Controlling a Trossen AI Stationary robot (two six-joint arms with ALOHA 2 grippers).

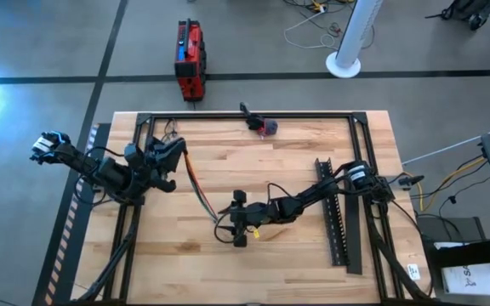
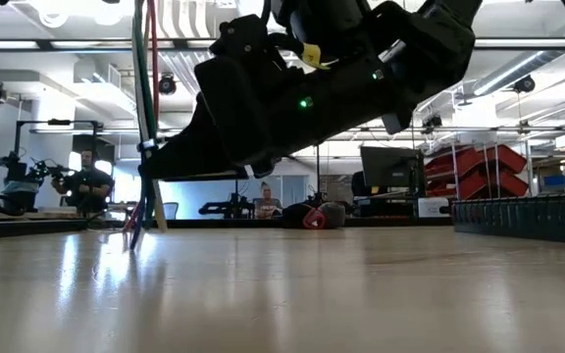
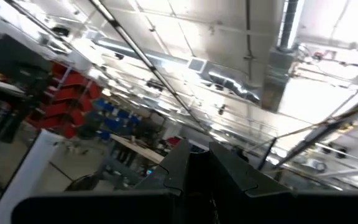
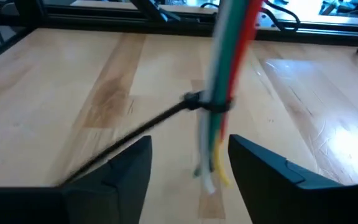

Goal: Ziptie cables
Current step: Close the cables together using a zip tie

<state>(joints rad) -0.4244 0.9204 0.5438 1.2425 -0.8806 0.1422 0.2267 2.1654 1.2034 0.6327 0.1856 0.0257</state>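
The cables (image 1: 201, 189) are a thin bundle of green, red, orange and white wires, and they hang from my left gripper (image 1: 177, 157), which is raised at the table's left with its fingers pointing up. A black zip tie (image 4: 205, 102) rings the bundle, and its tail (image 4: 123, 140) sticks out sideways. My right gripper (image 4: 188, 162) is open at the table's middle. Its fingers stand on either side of the bundle's lower ends (image 4: 209, 177) without touching them. In the low view the cables (image 2: 145, 118) hang left of the right gripper (image 2: 292, 98). My left gripper (image 3: 199, 152) is shut on the upper end of the cables (image 1: 185, 160). The gripper's own body hides the place of contact. The bundle hangs slack below it, slanting toward the table's middle. I cannot tell whether its lower ends (image 2: 131, 235) touch the table.
A long black toothed strip (image 1: 334, 212) lies at the table's right, crosswise under the right arm. A small red-and-grey object (image 1: 267, 127) sits at the far edge. A black frame (image 1: 245, 116) borders the table. People sit in the room (image 2: 86, 181) beyond.
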